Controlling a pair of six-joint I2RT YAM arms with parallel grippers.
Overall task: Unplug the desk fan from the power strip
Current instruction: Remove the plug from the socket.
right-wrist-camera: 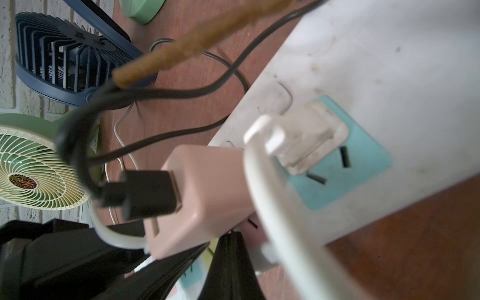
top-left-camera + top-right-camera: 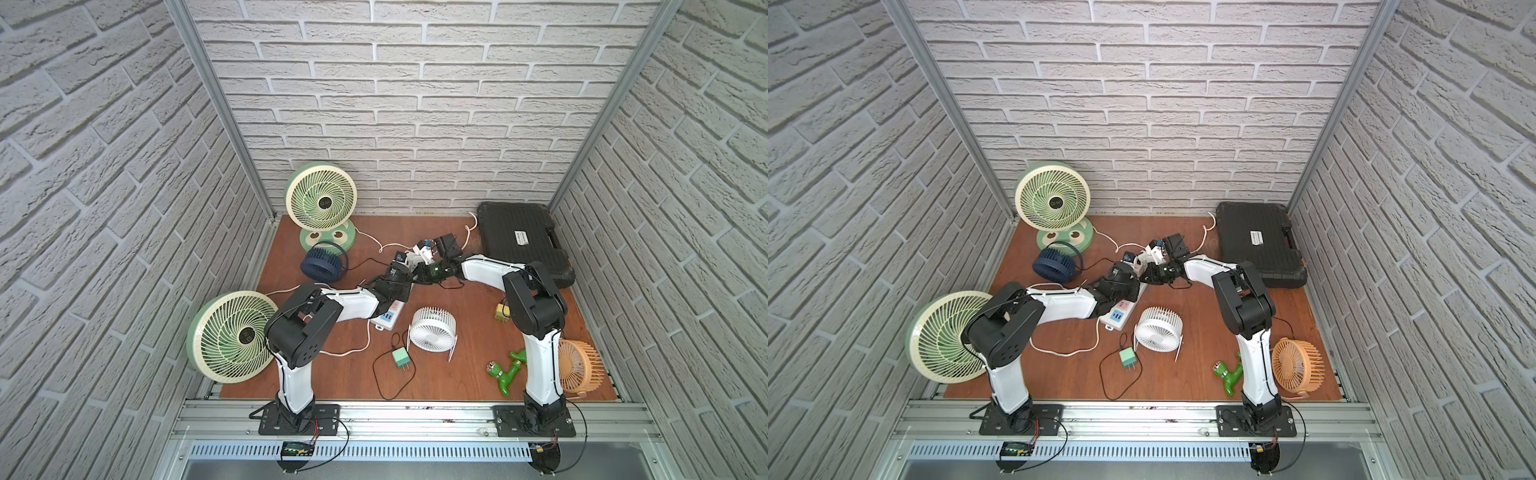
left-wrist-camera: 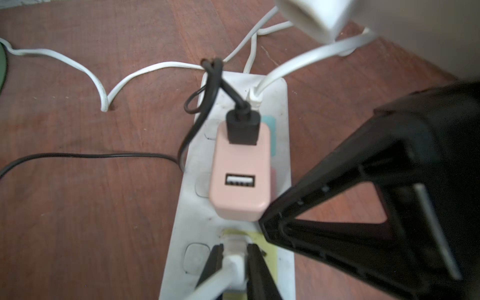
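Observation:
The white power strip (image 3: 197, 207) lies mid-table in both top views (image 2: 388, 318) (image 2: 1119, 316). My left gripper (image 3: 235, 249) is shut on a white plug (image 3: 235, 262) seated in the strip's yellow socket; its white cord runs back under the wrist. My right gripper (image 1: 228, 236) is shut, tips pressed down on the strip beside a pink USB adapter (image 1: 207, 192). Another white plug (image 1: 306, 140) sits in the blue socket. Green-and-cream desk fans stand at the back left (image 2: 322, 201) and the front left (image 2: 232, 334); I cannot tell which one the held cord feeds.
A navy fan (image 2: 322, 266) has a black cable into the pink adapter. A white fan (image 2: 432, 330), a loose green adapter (image 2: 401, 357), an orange fan (image 2: 577, 365) and green fittings (image 2: 505, 372) lie in front. A black case (image 2: 521, 241) sits back right.

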